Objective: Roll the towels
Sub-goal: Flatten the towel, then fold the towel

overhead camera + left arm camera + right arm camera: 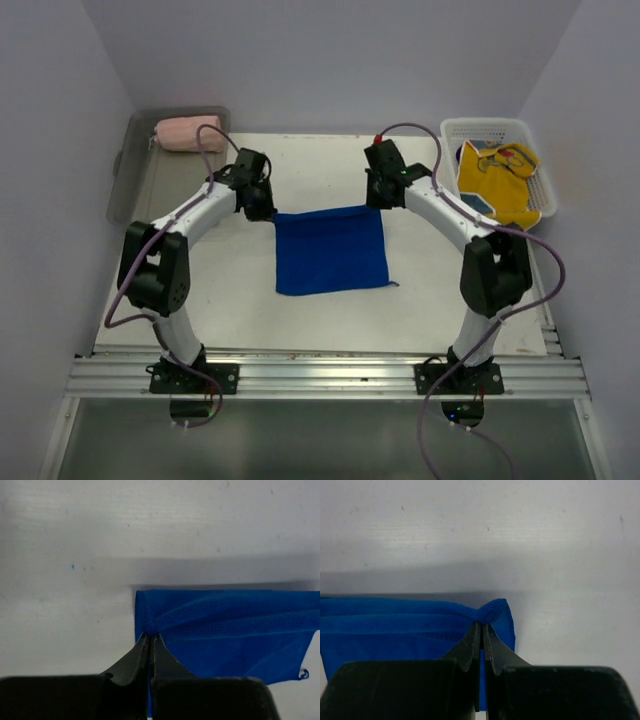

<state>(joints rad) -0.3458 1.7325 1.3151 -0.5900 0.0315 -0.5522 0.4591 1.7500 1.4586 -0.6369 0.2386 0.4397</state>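
Observation:
A royal blue towel (331,250) lies spread on the white table. My left gripper (262,208) is shut on its far left corner, and the left wrist view shows the blue towel (225,630) pinched at my left gripper (151,636). My right gripper (380,198) is shut on the far right corner, where the blue towel (395,625) bunches at my right gripper (482,626). A salmon pink towel (188,134) lies rolled in the grey tray (140,185). A yellow towel (505,180) with red marks lies in the white basket (490,128).
The grey tray stands at the back left and the white mesh basket at the back right. Something dark blue (468,152) shows under the yellow towel in the basket. A metal rail (330,375) runs along the near table edge by the arm bases.

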